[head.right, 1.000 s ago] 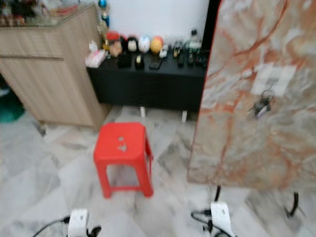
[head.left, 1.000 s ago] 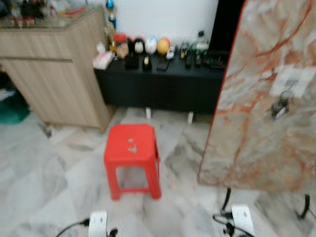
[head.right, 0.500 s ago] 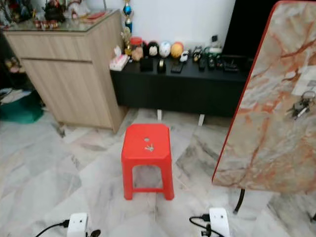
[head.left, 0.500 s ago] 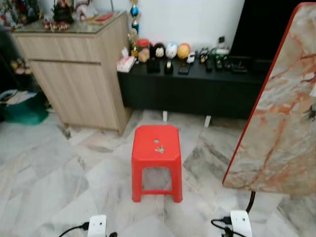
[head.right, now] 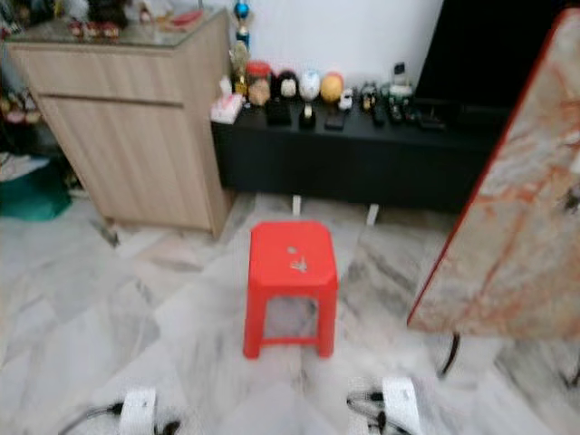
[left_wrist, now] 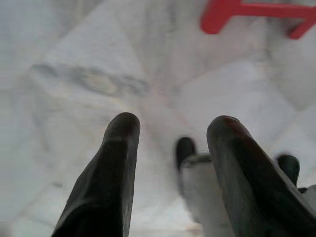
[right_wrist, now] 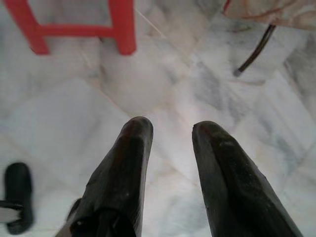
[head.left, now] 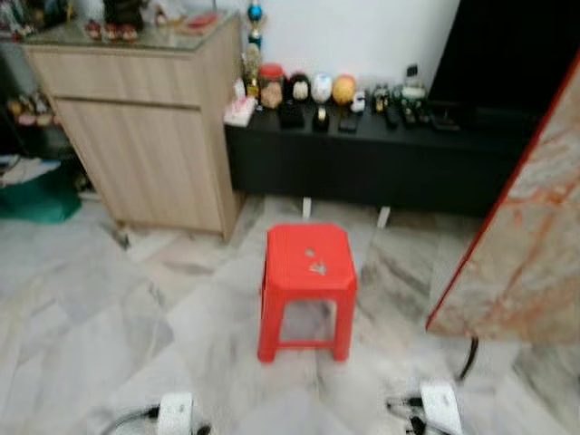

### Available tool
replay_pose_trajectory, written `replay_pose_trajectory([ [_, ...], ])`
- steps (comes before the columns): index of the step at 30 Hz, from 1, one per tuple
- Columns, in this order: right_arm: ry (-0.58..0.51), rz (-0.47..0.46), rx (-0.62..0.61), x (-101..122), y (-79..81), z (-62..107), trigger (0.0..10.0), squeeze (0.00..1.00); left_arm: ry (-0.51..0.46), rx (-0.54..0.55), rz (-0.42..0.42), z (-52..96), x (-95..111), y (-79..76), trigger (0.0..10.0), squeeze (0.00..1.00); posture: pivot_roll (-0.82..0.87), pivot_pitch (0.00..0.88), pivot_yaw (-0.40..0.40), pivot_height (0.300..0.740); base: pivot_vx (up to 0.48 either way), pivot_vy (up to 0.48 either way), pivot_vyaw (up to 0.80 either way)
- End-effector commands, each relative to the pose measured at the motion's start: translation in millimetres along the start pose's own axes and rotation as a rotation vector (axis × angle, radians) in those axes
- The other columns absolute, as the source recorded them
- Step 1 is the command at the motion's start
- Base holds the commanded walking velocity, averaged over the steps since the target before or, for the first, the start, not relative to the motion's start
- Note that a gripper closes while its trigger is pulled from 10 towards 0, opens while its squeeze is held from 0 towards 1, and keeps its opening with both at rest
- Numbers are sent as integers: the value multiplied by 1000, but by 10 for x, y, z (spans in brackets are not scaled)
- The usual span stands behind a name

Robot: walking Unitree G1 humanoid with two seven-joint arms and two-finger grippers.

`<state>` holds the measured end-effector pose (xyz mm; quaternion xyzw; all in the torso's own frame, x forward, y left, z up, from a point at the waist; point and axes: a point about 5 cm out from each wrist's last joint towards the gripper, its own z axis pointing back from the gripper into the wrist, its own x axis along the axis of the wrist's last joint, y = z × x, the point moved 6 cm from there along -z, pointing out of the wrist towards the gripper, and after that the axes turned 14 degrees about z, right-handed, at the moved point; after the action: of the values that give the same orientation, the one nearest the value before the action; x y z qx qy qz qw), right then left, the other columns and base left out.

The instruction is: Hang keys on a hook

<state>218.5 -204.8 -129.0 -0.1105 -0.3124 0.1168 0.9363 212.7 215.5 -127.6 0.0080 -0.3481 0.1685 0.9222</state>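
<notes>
A small set of keys [head.left: 317, 267] lies on top of a red plastic stool [head.left: 306, 299] in the middle of the floor. To its right leans a marble-patterned board [head.right: 517, 245] with a red edge, on thin black legs. A dark bunch of keys [head.right: 573, 197] hangs on the board's face at the picture's right edge. Both arms hang low. My left gripper [left_wrist: 173, 128] is open over the marble floor, nothing between its fingers. My right gripper [right_wrist: 173, 128] is open too, pointing at the floor near the stool's legs [right_wrist: 123, 29].
A wooden cabinet [head.left: 145, 136] stands at the back left, a green bag [head.left: 36, 195] beside it. A low black bench [head.left: 381, 159] with several ornaments runs along the white wall. Pale marble tiles [head.left: 109, 326] surround the stool.
The whole picture has shifted and is blurred: the camera turned, so the stool now sits further right and the board has slid toward the right edge. Nothing itself has moved.
</notes>
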Motion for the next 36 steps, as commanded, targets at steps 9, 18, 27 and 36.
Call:
replay_pose_trajectory([
  [9,17,-1,-16,-57,-72,5,10000,0,6,-14,4,-6,-17,-77,10000,0,4,0,-22,740,0,340,0],
  [18,18,-11,-27,-64,-89,8,10000,0,-2,-14,-8,-7,6,-57,10000,0,9,0,-18,740,0,149,0],
  [27,10,-18,-35,-40,-110,4,10000,0,1,-23,-8,-9,13,-64,10000,0,16,0,-16,740,0,0,0],
  [36,-7,-23,-50,20,-106,-3,10000,0,-6,-24,-13,-11,31,-60,10000,0,16,0,-16,740,0,0,0],
])
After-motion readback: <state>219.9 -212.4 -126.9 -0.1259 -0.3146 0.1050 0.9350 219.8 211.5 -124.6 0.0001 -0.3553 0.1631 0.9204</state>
